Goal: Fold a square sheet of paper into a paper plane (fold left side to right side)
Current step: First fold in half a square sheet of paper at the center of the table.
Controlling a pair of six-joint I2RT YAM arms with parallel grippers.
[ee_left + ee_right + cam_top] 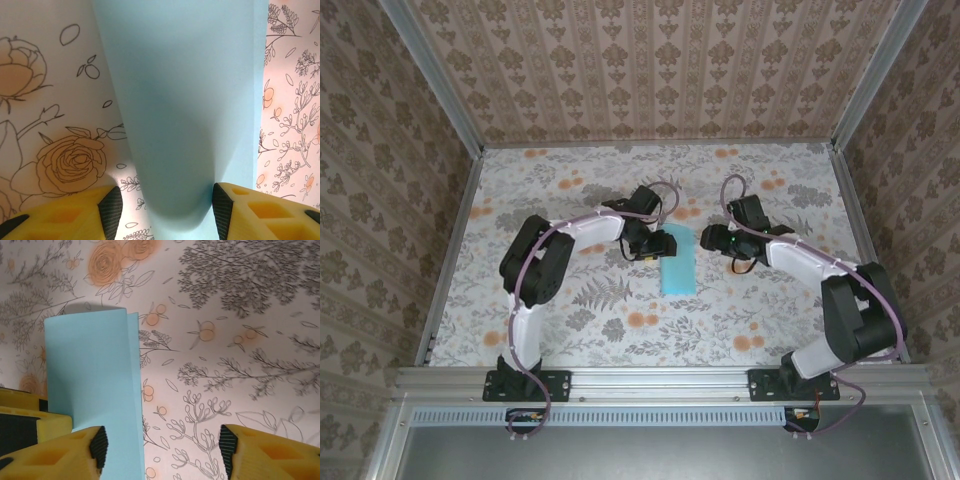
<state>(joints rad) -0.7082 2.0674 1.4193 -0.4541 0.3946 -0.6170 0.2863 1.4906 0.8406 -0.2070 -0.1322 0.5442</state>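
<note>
Nearest the bases, the square sheet of paper (678,268) lies doubled over on the table (570,320), running toward us from the left end effector (167,207). That end effector's jaws stand apart, straddling the sheet's rounded, uncreased fold. Just right of it, the right end effector (162,445) is spread wide, one finger over the loose edges. Light, floppy, springy stuff, I'd say: pin the fold, pinch the free edges, or it slides and pops open.
</note>
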